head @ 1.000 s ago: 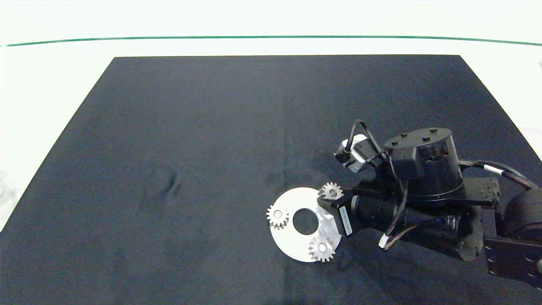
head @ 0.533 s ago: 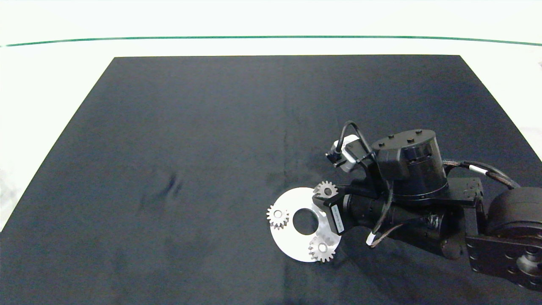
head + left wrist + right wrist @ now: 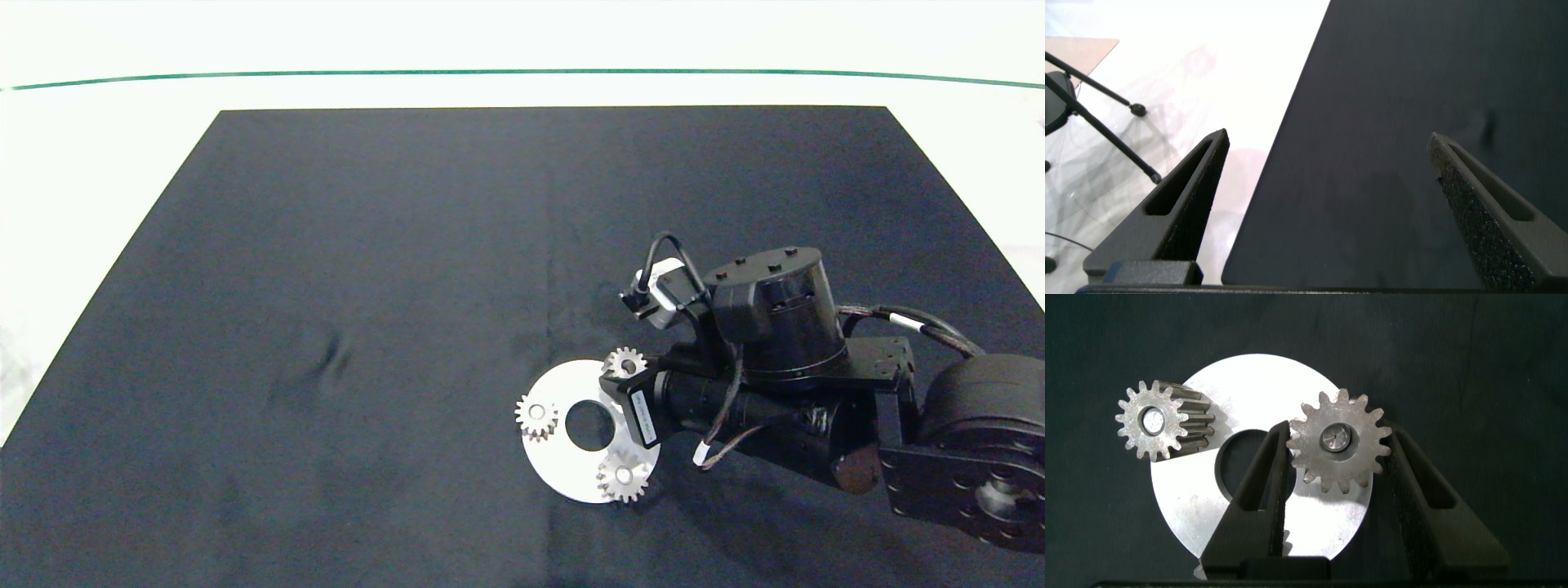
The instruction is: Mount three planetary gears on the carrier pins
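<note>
Now our right gripper (image 3: 1335,449) is letting go of the third gear (image 3: 1337,443) between its fingers; we should back off only once it sits fully on its pin.

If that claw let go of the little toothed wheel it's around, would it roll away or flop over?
Probably neither. The gear is still above the white disc with a pin showing in its bore, so it should stay on the pin. It looks like solid metal: likely stiff and heavy for its size. The right gripper flanks its teeth.
</note>
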